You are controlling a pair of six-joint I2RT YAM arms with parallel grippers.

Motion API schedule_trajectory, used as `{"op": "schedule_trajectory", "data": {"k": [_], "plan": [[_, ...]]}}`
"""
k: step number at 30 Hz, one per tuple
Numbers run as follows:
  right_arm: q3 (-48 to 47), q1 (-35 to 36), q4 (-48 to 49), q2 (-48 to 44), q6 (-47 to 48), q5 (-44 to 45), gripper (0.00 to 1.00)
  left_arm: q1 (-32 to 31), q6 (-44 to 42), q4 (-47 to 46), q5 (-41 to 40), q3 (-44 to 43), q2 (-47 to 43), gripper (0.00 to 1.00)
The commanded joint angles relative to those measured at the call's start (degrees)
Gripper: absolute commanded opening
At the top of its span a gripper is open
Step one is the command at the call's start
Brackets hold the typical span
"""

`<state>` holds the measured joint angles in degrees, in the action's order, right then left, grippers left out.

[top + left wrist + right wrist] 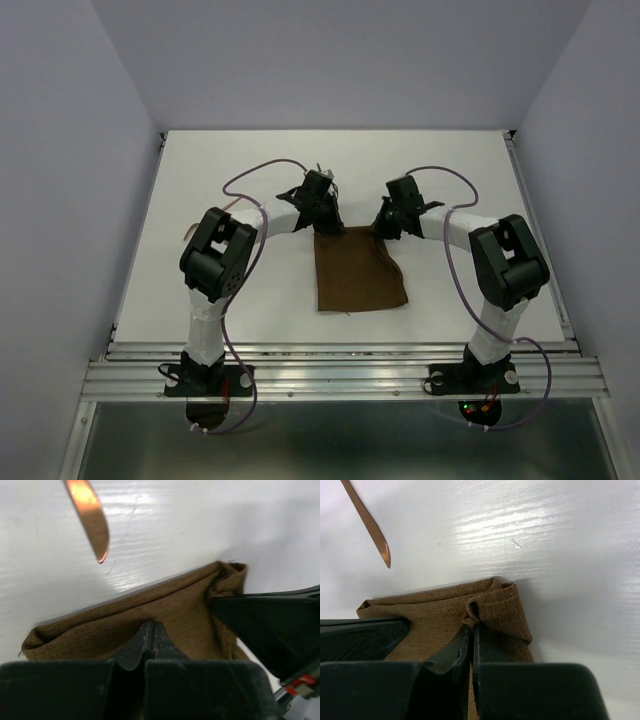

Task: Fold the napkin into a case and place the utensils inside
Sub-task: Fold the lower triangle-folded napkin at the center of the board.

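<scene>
Dark brown napkin [358, 272] lies folded mid tabletop [240, 170], btwn the two arms. Left hand [150, 632] is clamped shut on the cloth near the middle of its far edge & right hand [472, 627] is pinched tight on a bunched fold at the far-right corner, the two hands just beside each other. One utensil [92, 522], a reddish stick, shows on the white beyond the cloth, apart from it.
</scene>
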<state>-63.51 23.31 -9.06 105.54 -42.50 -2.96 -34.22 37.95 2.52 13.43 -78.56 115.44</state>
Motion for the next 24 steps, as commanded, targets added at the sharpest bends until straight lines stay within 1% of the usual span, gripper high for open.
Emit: {"op": "schedule_trajectory", "data": {"k": [1,8,17,24], "plan": [[-2.7,0.3,-0.7,-0.2,0.0,1.2,0.01,-0.1,-1.0,-0.5,0.5,2.4,0.4,0.00],[-4.3,0.3,-1.1,0.6,0.1,1.2,0.01,-0.1,-1.7,-0.4,0.5,3.3,1.9,0.00],[-7.9,2.6,-2.5,3.5,-1.0,2.7,0.01,-0.1,-2.1,-1.0,0.6,4.6,2.2,0.00],[-10.2,4.3,-4.3,5.9,-2.8,8.0,0.01,-0.1,-2.5,-1.1,0.5,4.7,2.2,0.00]]}}
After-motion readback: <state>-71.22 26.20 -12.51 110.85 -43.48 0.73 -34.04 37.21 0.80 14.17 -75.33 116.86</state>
